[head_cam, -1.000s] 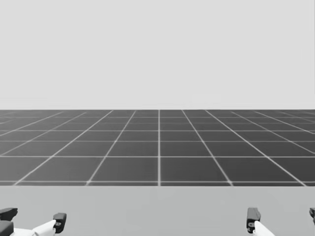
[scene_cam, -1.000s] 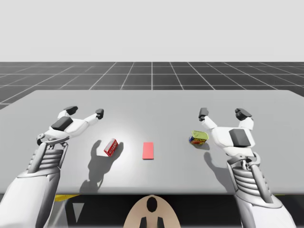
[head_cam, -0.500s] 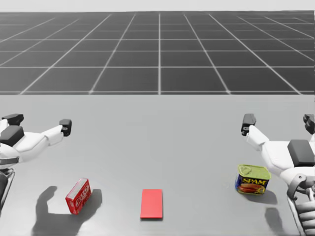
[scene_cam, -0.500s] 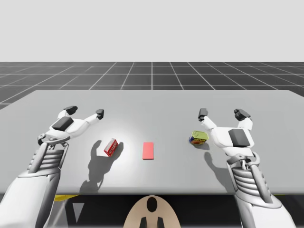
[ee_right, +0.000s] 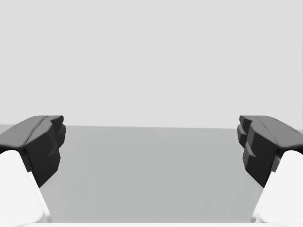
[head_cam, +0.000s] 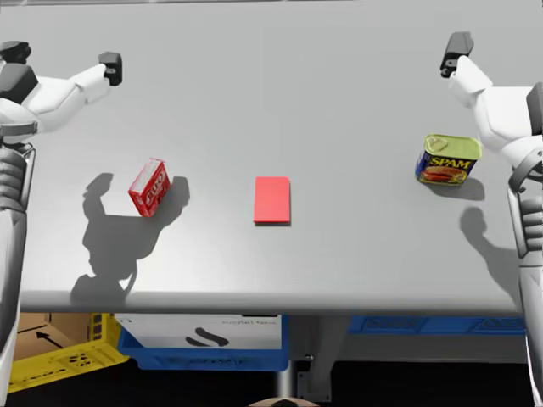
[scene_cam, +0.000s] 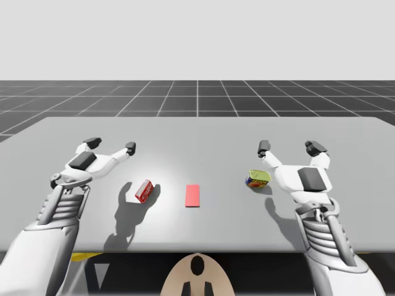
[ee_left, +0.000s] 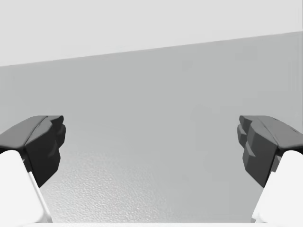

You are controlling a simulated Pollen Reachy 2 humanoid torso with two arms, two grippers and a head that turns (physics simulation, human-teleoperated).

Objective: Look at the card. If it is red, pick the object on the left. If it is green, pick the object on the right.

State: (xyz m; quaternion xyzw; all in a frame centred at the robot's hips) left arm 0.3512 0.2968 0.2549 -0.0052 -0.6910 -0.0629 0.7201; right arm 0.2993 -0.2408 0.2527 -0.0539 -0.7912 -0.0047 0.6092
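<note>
The card [head_cam: 272, 200] lay flat in the middle of the table [head_cam: 356, 93], face up beneath the robot's lowered gaze, and its colour read plainly as red. That pointed to the object on the left. This was the small red box [head_cam: 148, 187], which lay at a slant, well apart from the card and near the left arm. On the card's other side sat a squat blue can with a yellow top [head_cam: 447, 160], just beside the right arm's wrist.

The left claw [scene_cam: 110, 144] hung above the table beyond the box, its fingers spread wide with only bare table between them. The right claw [scene_cam: 288, 147] was likewise spread and empty, past the can. Both were probably held wide and clear so that either could go once the card was read. No reach for the box had begun.
</note>
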